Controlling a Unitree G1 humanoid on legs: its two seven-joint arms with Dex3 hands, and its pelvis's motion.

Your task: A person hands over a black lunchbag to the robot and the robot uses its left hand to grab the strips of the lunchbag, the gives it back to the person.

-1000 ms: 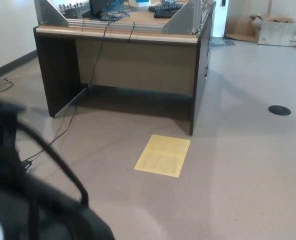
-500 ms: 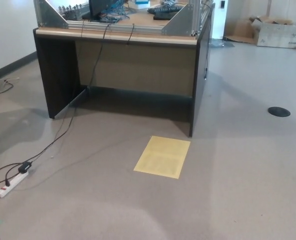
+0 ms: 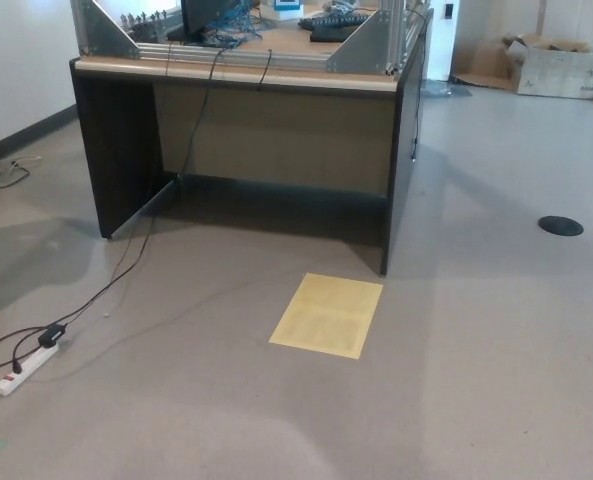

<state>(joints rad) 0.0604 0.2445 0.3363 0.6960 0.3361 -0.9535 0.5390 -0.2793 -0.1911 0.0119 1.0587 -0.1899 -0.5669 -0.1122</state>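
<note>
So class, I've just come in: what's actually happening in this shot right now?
The black lunchbag is being carried in the left hand at this moment, out of view. Neither robot hand is in view, and no lunchbag or person shows. The head camera looks at a dark desk with cables hanging off it, a yellow sheet lying flat on the grey floor in front of it, a power strip at the left, and a cardboard box in the far corner.

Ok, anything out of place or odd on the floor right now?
A power strip and its cables trail loose across the floor at left, a trip hazard. A yellow sheet lies flat before the desk. No lunchbag or hand in view.
</note>
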